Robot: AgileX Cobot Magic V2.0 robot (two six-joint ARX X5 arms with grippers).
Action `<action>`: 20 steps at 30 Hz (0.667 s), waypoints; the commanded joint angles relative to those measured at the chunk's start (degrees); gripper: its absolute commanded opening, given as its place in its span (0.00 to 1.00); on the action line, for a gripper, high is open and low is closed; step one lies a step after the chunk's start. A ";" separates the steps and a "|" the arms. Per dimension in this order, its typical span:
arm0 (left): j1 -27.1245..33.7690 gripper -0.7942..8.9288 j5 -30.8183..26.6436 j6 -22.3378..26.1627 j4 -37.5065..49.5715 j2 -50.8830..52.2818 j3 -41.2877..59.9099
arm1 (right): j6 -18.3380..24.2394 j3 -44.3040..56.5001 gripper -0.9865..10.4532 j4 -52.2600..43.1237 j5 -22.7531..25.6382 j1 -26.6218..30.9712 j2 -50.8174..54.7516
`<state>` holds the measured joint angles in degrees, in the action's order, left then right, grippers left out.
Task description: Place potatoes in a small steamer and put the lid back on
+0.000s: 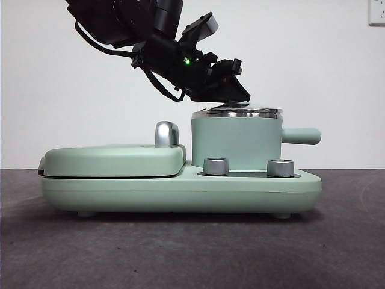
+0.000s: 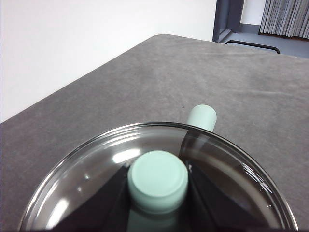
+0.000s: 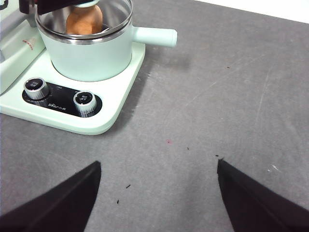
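With potato (image 3: 84, 20) already down inside pot (image 1: 236, 143), left gripper (image 2: 158, 191) pinching lid (image 2: 217, 164) by its knob (image 2: 158, 180), lowered square onto the steel rim. Right gripper (image 3: 157, 193) parked well aside, jaws spread, leaving pot unobstructed.

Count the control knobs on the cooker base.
2. Both knobs sit side by side on the base's front panel before the small steamer: one nearer the griddle cover, the other beneath the steamer's handle.
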<state>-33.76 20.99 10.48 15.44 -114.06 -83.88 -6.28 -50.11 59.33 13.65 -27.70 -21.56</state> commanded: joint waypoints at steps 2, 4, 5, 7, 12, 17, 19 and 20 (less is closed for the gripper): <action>-0.33 0.10 0.04 -1.18 -0.92 -1.51 -0.70 | -0.59 -0.35 0.41 -0.48 0.35 -0.31 -0.02; -0.33 0.10 0.02 -2.51 -0.87 -1.46 -0.70 | -0.59 -0.35 0.41 -0.48 0.35 -0.31 -0.02; -0.33 0.10 0.02 -2.69 -1.03 -1.38 -0.70 | -0.59 -0.35 0.41 -0.48 0.35 -0.31 -0.02; -0.33 0.10 0.00 -2.67 -1.70 -1.07 -0.70 | -0.59 -0.35 0.41 -0.48 0.35 -0.31 -0.02; 0.02 0.10 -0.66 -2.21 -2.29 0.57 -0.72 | -0.59 -0.35 0.41 -0.50 0.35 -0.31 -0.02; 0.63 0.10 -1.57 -2.14 -3.89 1.18 -0.74 | -0.59 -0.35 0.41 -0.50 0.33 -0.31 -0.02; 0.74 0.10 -1.75 -1.81 -2.71 1.20 -0.96 | -0.59 -0.35 0.41 -0.50 0.33 -0.31 -0.02; 0.74 0.10 -1.75 -1.70 -1.66 1.20 -1.03 | -0.59 -0.35 0.41 -0.50 0.33 -0.31 -0.02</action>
<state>-33.28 19.86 8.95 12.58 -112.77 -83.92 -6.28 -50.11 59.31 13.74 -27.70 -21.56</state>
